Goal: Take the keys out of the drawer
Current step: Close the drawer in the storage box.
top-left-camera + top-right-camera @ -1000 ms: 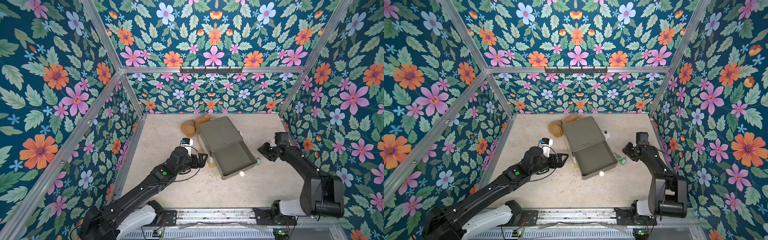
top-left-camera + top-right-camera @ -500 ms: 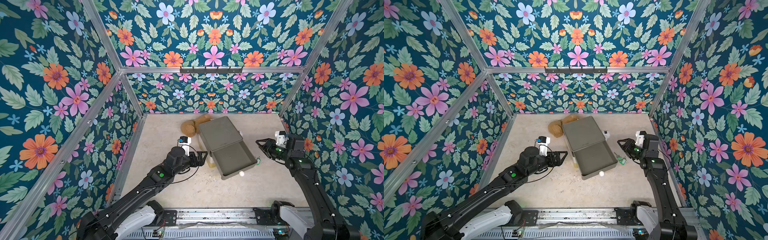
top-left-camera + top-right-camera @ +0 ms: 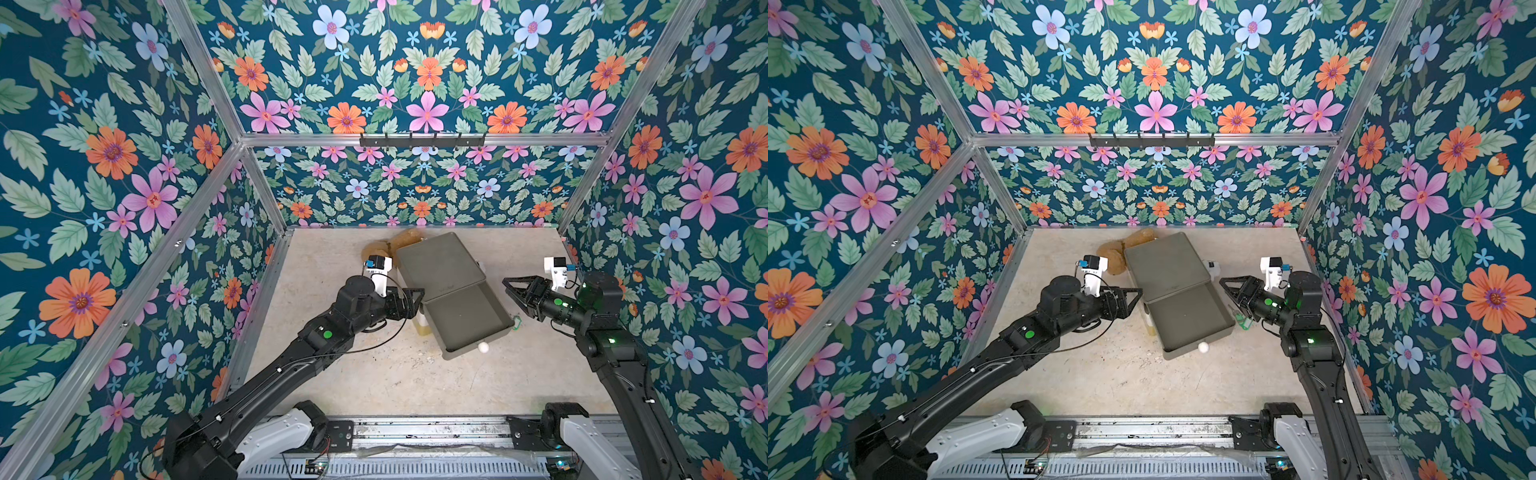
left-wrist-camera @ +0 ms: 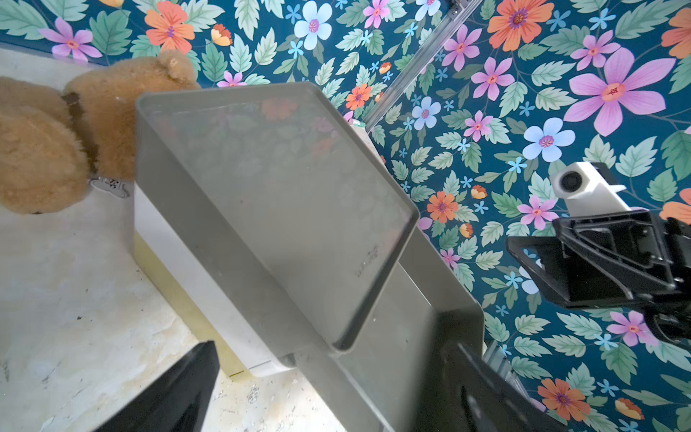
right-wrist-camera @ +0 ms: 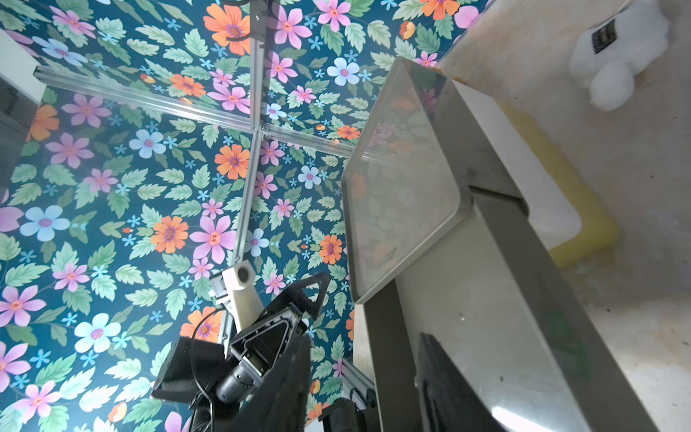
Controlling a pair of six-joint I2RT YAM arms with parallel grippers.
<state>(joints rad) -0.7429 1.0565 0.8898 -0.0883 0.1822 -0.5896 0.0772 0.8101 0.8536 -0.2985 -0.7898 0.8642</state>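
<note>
The grey drawer [image 3: 469, 316] stands pulled out of its grey cabinet [image 3: 440, 266]; its inside shows only bare grey floor. Keys with a green tag [image 3: 516, 323] [image 3: 1241, 319] lie on the table just right of the drawer. My left gripper [image 3: 415, 297] [image 4: 329, 392] is open at the drawer's left side, its fingers [image 4: 179, 389] wide apart. Open too, my right gripper [image 3: 513, 291] [image 5: 366, 389] hovers at the drawer's right wall above the green tag, with nothing between its fingers [image 5: 445, 389].
A brown teddy bear [image 3: 382, 249] [image 4: 56, 149] sits behind the cabinet's left corner, a white plush toy [image 5: 617, 48] behind its right. The drawer has a white knob [image 3: 483, 347] at its front. Floral walls enclose the table; a hook rail [image 3: 422, 140] hangs on the back wall.
My right arm has risen and turned its wrist, lifting the gripper from low by the drawer's right corner. The left gripper has shifted slightly back along the drawer's left side.
</note>
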